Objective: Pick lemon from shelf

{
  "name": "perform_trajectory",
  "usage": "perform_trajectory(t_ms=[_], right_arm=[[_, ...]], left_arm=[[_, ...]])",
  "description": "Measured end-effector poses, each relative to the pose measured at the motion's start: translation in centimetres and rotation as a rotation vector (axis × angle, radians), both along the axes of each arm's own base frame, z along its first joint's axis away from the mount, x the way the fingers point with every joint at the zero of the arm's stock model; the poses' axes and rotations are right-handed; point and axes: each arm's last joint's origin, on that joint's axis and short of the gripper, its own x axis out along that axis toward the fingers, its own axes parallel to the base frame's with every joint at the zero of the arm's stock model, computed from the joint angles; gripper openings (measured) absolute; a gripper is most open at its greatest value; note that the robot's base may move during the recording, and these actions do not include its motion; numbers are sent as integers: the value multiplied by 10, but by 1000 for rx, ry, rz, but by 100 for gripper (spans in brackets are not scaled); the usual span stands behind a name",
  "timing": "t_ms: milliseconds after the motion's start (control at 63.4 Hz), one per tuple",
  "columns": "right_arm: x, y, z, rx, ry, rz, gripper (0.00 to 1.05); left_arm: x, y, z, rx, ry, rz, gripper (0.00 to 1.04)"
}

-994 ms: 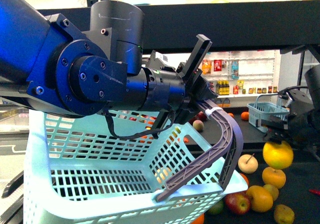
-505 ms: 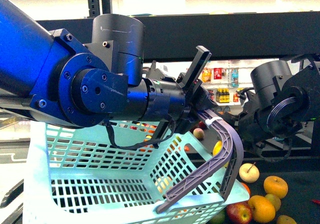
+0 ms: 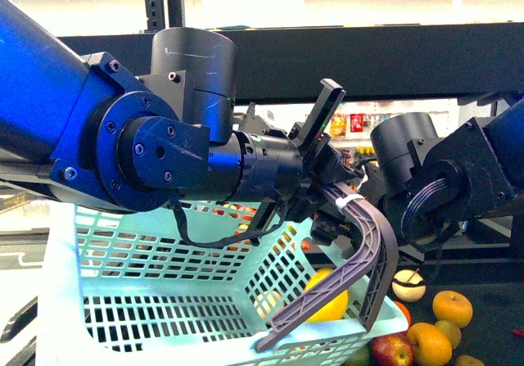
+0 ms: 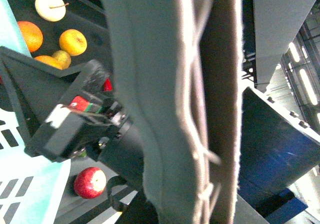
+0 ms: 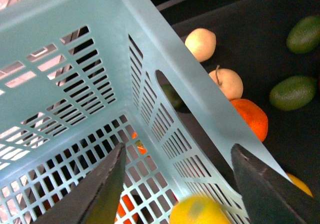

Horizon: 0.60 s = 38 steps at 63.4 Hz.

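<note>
The bright yellow lemon (image 3: 328, 297) is low inside the pale teal basket (image 3: 147, 300), showing in front of the mesh. In the right wrist view the lemon (image 5: 200, 211) is blurred and sits between the spread fingers, touching neither. My right gripper (image 5: 177, 146) is open above the basket's inside. My left gripper (image 3: 332, 178) is shut on the grey basket handle (image 3: 372, 235), holding the basket up in front of the black shelf (image 3: 368, 55). That handle (image 4: 165, 108) fills the left wrist view.
On the dark shelf deck (image 5: 260, 33) beside the basket lie oranges (image 3: 453, 307), a pale stemmed fruit (image 3: 408, 286), a red apple (image 3: 391, 351) and green avocados (image 5: 295, 91). The right arm (image 3: 434, 190) hangs over the basket's right rim. Store shelves of bottles (image 3: 360, 124) stand far behind.
My right arm swung left from the shelf deck to above the basket, carrying the lemon. The jaws have opened and the lemon has dropped lower into the basket.
</note>
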Motion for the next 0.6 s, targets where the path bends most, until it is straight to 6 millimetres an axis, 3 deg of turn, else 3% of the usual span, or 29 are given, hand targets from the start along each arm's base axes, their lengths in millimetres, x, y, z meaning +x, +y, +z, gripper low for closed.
perform_trajectory(t_ms=[110,205,347,442,505,600], right_arm=[[-2,-18,11,9,-54,-43,88],[-6,-45,24,17,-121,-95,102],[-15,-95,30,-4,-204,-166,102],[-22,-129,16,-45,-220,-196,102],[-26,-150,-7,-98,-203,-202,102],[-31,-165,-44,-176,-162,-182,102]], left_arm=[[0,0,0,-2,3,-2,8],[0,0,0,-2,3,0,8],[0,0,0,-2,3,3,8],[0,0,0,-2,3,0,8],[0,0,0,-2,3,0,8],[0,0,0,-2,3,0,8]])
